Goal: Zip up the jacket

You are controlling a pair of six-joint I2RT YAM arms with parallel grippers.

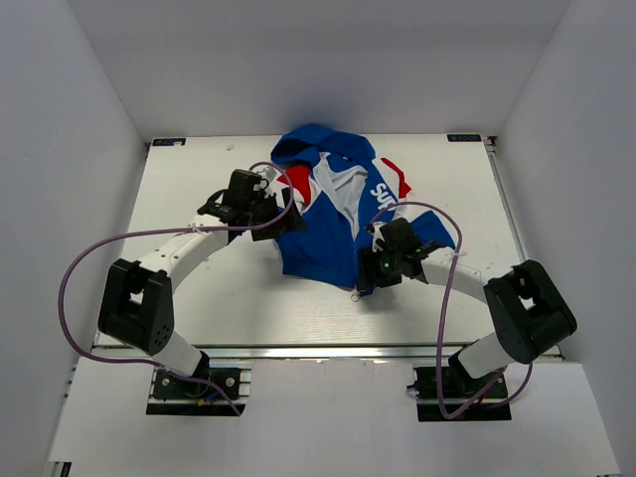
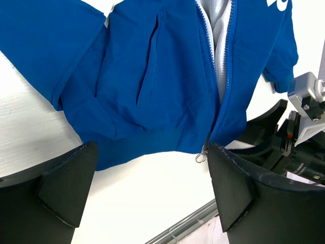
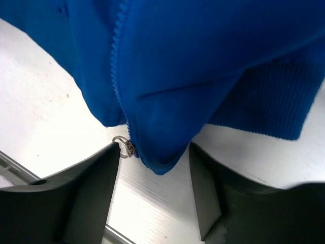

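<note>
The blue jacket [image 1: 333,234] lies on the white table, hood at the far side, its front open and showing white lining. In the left wrist view the jacket [image 2: 147,81] has its zipper unclosed down to the slider's ring pull [image 2: 201,155] at the hem. My left gripper [image 1: 286,221] is open over the jacket's left side, with nothing between its fingers [image 2: 66,188]. My right gripper [image 1: 368,281] is open at the hem. In the right wrist view the hem corner [image 3: 162,152] hangs between its fingers [image 3: 208,188], unclamped, and the ring pull [image 3: 123,146] touches the left finger.
The table [image 1: 219,298] has a metal rail along its near edge [image 1: 328,350]. White walls enclose the left, right and back sides. The right arm's wrist [image 2: 299,132] shows at the right of the left wrist view. Purple cables loop beside both arms.
</note>
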